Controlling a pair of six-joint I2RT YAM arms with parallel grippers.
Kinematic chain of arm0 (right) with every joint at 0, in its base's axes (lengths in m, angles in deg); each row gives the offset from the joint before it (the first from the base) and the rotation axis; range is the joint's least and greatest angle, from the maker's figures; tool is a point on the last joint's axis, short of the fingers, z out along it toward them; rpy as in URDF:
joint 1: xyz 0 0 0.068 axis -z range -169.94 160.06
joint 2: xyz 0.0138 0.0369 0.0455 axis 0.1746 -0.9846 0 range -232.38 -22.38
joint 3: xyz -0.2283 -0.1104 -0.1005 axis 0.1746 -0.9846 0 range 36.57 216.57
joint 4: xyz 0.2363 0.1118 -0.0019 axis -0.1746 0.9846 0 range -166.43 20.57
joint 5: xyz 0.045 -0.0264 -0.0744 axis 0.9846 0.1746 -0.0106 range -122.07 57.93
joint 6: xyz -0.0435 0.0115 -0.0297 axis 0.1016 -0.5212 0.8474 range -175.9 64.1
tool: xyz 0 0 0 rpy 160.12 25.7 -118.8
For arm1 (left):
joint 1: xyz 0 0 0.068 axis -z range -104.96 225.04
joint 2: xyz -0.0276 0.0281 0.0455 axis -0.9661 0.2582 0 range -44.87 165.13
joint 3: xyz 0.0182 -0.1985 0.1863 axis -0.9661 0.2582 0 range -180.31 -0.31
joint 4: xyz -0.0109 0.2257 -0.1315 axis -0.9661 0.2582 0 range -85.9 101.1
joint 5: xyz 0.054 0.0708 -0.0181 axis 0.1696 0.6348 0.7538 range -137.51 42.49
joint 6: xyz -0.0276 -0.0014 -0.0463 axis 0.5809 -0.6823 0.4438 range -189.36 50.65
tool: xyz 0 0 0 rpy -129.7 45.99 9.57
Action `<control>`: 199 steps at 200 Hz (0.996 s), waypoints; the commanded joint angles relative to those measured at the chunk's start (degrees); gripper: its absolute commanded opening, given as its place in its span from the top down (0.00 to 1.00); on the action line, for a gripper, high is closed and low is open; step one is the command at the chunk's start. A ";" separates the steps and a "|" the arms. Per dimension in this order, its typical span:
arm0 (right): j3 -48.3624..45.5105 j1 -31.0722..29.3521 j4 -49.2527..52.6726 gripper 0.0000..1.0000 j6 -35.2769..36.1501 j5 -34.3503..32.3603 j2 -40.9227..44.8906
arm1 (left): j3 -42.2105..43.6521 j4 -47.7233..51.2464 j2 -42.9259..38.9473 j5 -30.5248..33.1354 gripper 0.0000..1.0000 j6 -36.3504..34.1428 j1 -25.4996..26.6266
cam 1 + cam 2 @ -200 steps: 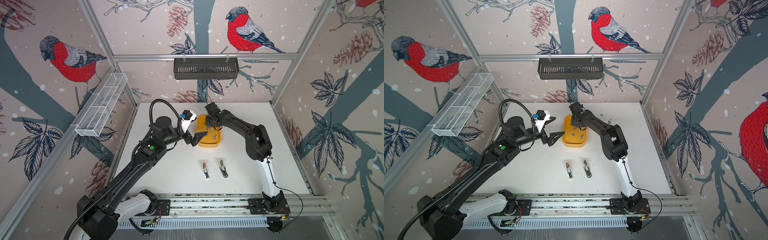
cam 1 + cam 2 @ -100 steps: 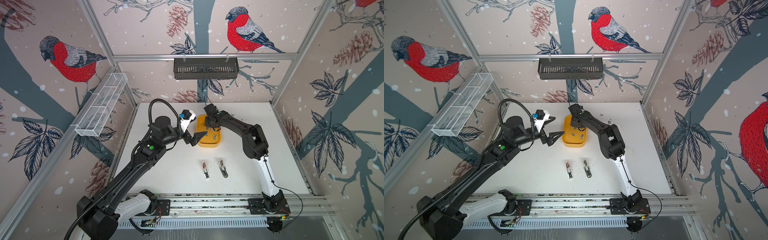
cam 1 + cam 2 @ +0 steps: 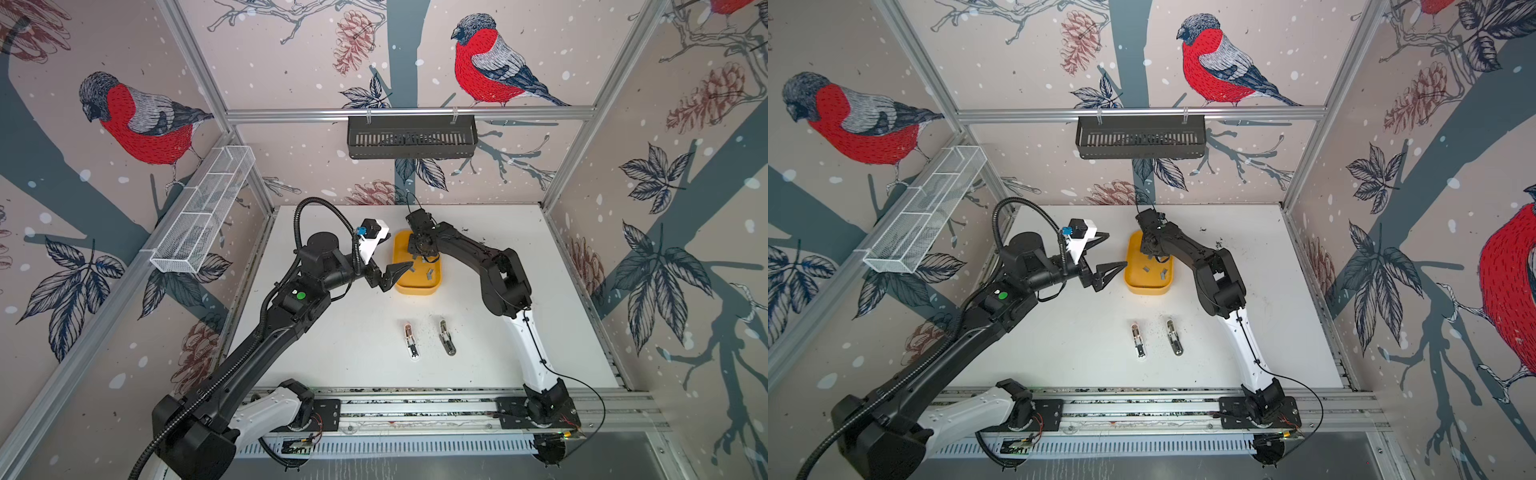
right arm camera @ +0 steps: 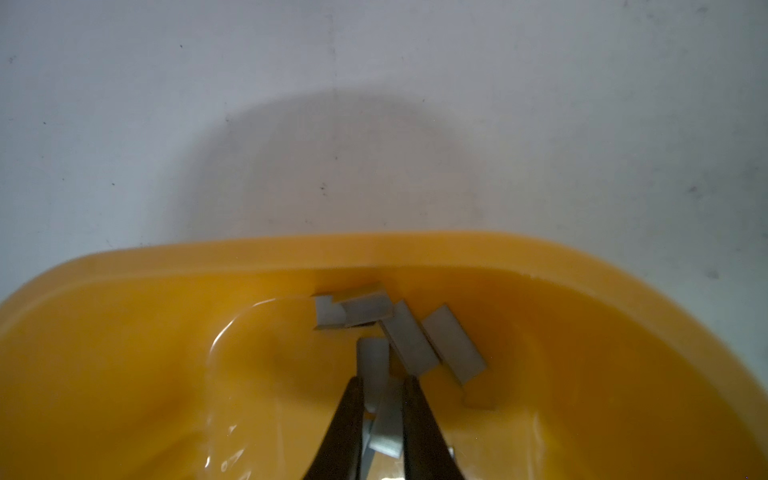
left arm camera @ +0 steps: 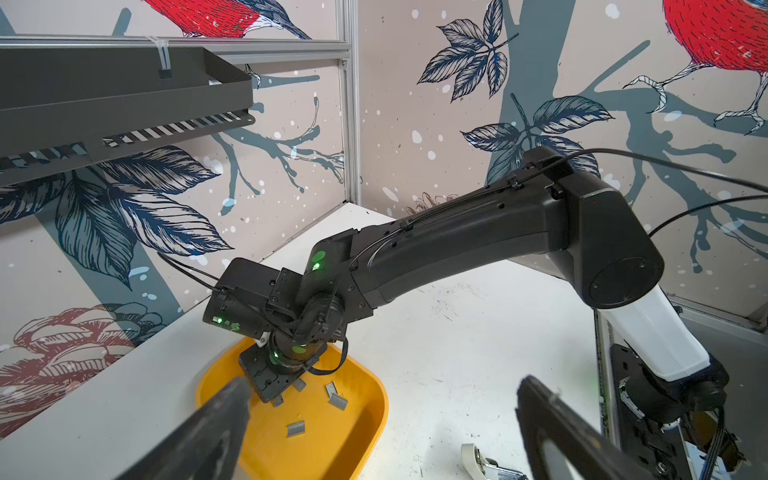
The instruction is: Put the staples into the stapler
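Observation:
Several grey staples [image 4: 409,340] lie in the yellow tray [image 4: 374,249], loose ones also showing in a top view [image 3: 429,273] and in the left wrist view [image 5: 296,429]. My right gripper [image 4: 383,380] points down into the tray's far end, its jaws shut on one staple strip [image 4: 372,361]. From above its wrist [image 3: 420,243] hides the fingers. My left gripper [image 3: 401,250] hovers open at the tray's left rim, holding nothing. Two mini staplers [image 3: 411,340] [image 3: 446,336] lie opened flat on the white table, nearer the front.
A black slotted basket [image 3: 411,137] hangs on the back wall, and a white wire basket [image 3: 203,212] on the left wall. Dark specks lie scattered around the staplers. The rail with both arm bases [image 3: 415,411] runs along the front edge.
The right wrist has shifted slightly left over the tray's far end and its jaws have narrowed a little. The left arm has moved slightly left.

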 commanded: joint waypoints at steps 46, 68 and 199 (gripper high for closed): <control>0.40 -0.08 2.27 0.80 0.26 -3.01 -0.48 | -0.29 -2.94 -0.05 -2.75 0.01 1.09 -1.52; 0.38 -0.09 1.77 0.79 0.31 -2.32 -0.57 | -0.26 -2.95 -0.04 -2.88 0.01 1.18 -1.54; -0.43 -0.67 0.80 0.79 0.96 -1.50 -0.52 | -0.37 -3.08 -0.07 -3.29 0.01 1.25 -1.80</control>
